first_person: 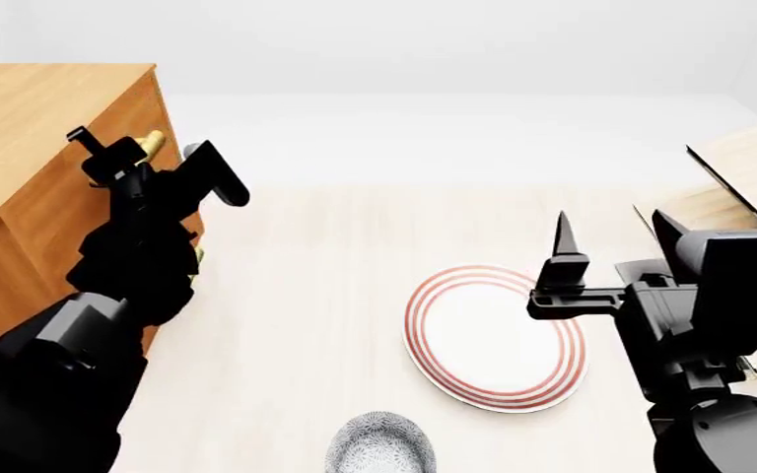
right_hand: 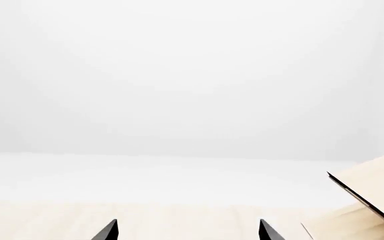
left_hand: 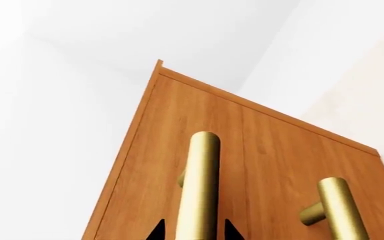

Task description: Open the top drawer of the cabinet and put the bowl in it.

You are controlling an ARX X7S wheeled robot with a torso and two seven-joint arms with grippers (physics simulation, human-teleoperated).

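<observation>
Straddling top drawer [left_hand: 259, 165] handle [left_hand: 197, 190], L jaws.

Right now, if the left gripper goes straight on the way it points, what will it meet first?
The left gripper has its fingertips on either side of a brass bar handle, so it would meet that handle first, then the wooden front of the cabinet behind. Which drawer the handle belongs to is unclear.

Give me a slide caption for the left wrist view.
Left claw straddling the top drawer's brass handle on the cabinet.
</observation>
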